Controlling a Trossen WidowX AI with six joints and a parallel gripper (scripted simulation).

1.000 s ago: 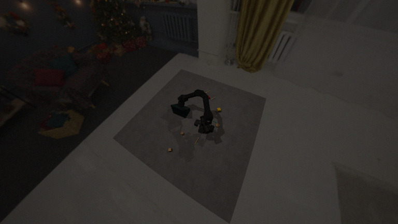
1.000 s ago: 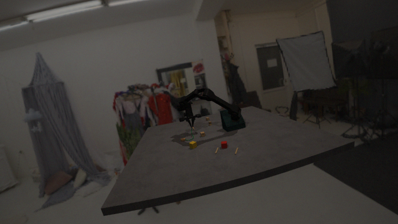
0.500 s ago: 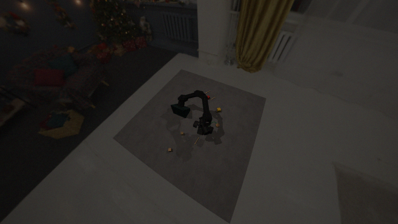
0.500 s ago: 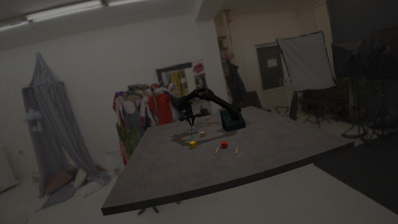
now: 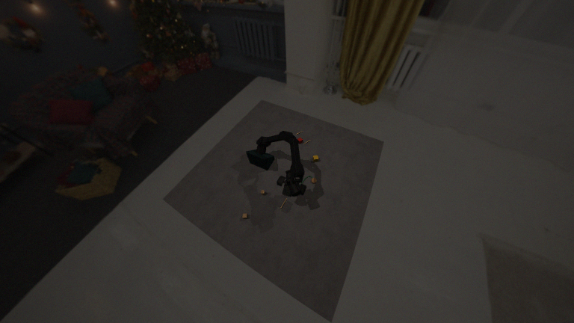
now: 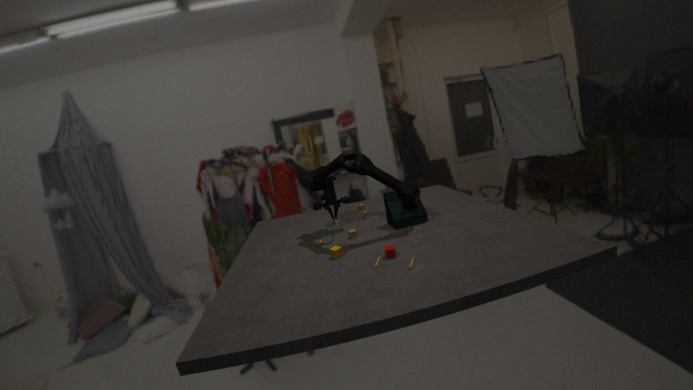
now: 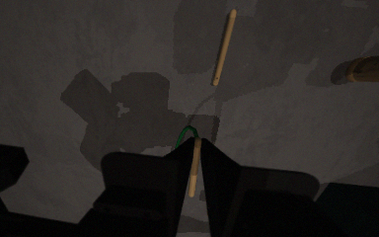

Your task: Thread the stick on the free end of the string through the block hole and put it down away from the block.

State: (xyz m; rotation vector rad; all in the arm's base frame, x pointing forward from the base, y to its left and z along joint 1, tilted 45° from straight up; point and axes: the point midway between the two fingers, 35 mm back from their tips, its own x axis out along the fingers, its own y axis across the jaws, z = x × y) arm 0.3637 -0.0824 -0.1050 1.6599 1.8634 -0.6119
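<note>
My gripper (image 6: 335, 218) (image 7: 197, 141) is shut on the thin wooden stick (image 6: 337, 222) (image 7: 193, 175), held above the table. The green string (image 6: 332, 235) (image 7: 188, 128) loops from its end by the fingertips. In the exterior view the string runs down to the round wooden button (image 6: 318, 242) (image 5: 313, 180), which lies on the table. A small wooden block (image 6: 352, 233) stands on the table, right of the gripper in the exterior view. It looks like the one with the hole, but the hole is too small to be sure of. The arm hides it in the top view.
A loose stick (image 5: 283, 202) (image 7: 225, 46) lies near the gripper. Small wooden pieces (image 5: 262, 192) (image 5: 244, 215) (image 6: 364, 215) (image 6: 361, 207) lie farther off. A yellow cube (image 5: 315, 158) (image 6: 336, 252), a red cube (image 5: 299, 140) (image 6: 390, 252) and two sticks (image 6: 376, 262) (image 6: 411, 263) lie on the other side.
</note>
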